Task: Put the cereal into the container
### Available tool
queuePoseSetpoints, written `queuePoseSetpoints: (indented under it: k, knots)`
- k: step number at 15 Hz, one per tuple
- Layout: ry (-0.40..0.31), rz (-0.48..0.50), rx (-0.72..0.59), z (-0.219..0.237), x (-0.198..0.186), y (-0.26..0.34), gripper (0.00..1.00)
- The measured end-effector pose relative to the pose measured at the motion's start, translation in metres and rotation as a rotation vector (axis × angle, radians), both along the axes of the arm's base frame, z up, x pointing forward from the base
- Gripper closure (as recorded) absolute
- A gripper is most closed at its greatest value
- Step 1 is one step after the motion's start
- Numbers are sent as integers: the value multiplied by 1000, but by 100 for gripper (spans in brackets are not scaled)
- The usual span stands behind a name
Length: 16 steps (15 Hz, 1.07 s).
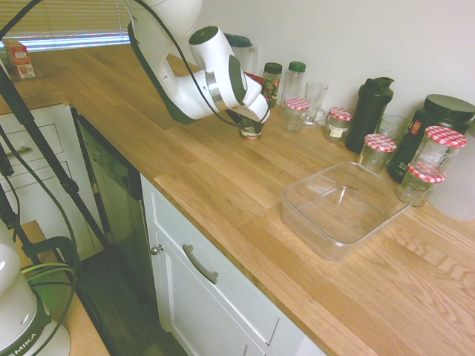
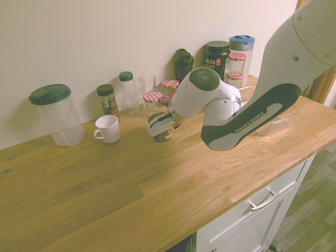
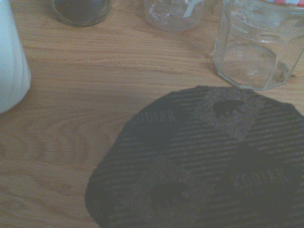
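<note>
- Cereal cup: standing upright on the counter, beneath the robot's hand. The wrist view shows its dark lid, printed "KODIAK", filling the near part of the frame. Not lifted.
- Fingers: judged apart, at the cup; no clamping seen. The hand hides much of the cup's upper part, so contact on either side cannot be confirmed.
- Step in hand: judged to be lining up for the grasp. Centre the fingers across the cup, one on each side, and lower until they bear on the wall below the lid's edge.
- Handling: the body tapers towards the base, so a grip set too low may slip. Close evenly and gently; the wall may dent, and a one-sided push could tip or slide the cup.
- Neighbours: a glass jar with checkered lid stands near, on the wall side; the white mug stands to the other side, apart. Lift straight up before travelling.
- Destination: clear plastic container, well apart along the counter, nothing seen inside. The cup should be carried above its rim and set down upright.
</note>
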<state>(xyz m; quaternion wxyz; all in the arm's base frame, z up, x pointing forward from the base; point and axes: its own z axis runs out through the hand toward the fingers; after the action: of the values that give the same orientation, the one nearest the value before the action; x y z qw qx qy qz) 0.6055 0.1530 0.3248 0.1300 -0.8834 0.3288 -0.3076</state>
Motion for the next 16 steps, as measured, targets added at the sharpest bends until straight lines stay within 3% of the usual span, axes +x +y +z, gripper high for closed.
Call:
queuePoseSetpoints:
  k: [1,2,16]
  knots:
    - [-11,5,5,-1,1,1,0]
    - [-23,13,10,-1,2,2,100]
    - [-72,61,50,0,0,7,100]
